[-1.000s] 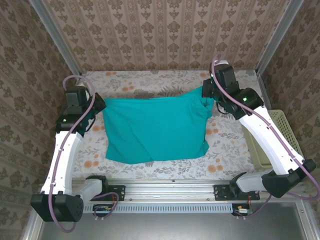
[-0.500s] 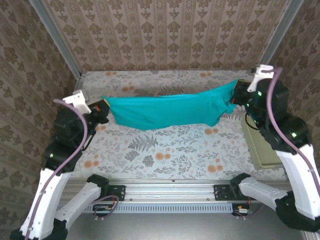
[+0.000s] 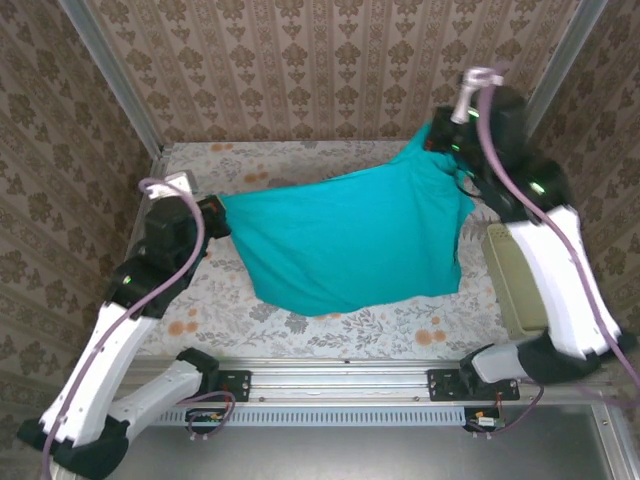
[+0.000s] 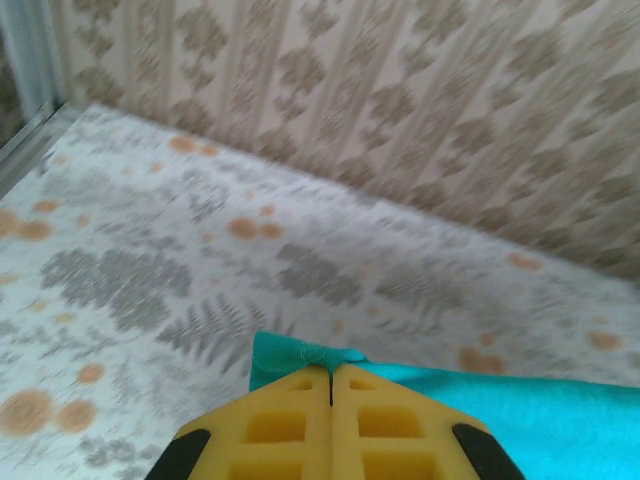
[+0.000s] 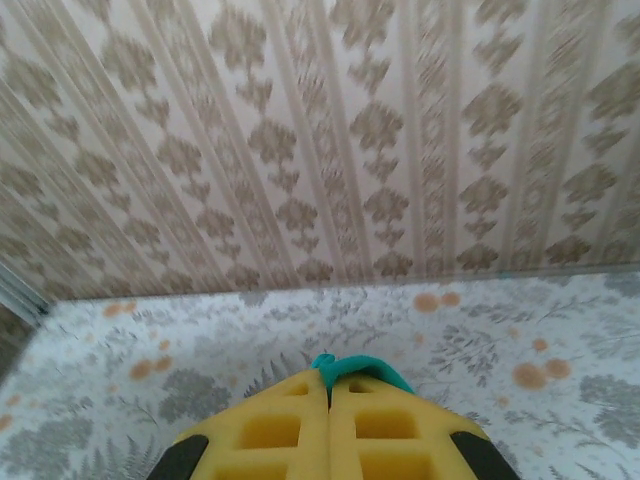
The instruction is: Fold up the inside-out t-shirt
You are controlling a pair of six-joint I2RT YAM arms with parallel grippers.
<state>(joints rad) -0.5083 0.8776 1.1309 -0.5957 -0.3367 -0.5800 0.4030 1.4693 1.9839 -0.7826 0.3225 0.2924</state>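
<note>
The teal-green t-shirt [image 3: 360, 240] hangs stretched between my two grippers above the flowered table, its plain side showing and its lower edge sagging toward the front. My left gripper [image 3: 213, 212] is shut on the shirt's left corner, and a small teal tuft [image 4: 305, 355] pokes out between the yellow fingers [image 4: 290, 420]. My right gripper [image 3: 438, 140] is raised higher at the back right, shut on the other corner; a teal fold [image 5: 355, 367] sticks out of its closed fingers [image 5: 285, 425].
A pale yellow basket [image 3: 512, 285] stands at the table's right edge, partly behind my right arm. Patterned walls close in the back and both sides. A metal rail [image 3: 340, 380] runs along the near edge.
The shirt was already off the table and pulled taut half a second ago. Now my right gripper has risen toward the back while the left has risen less, and the cloth hangs wider.
</note>
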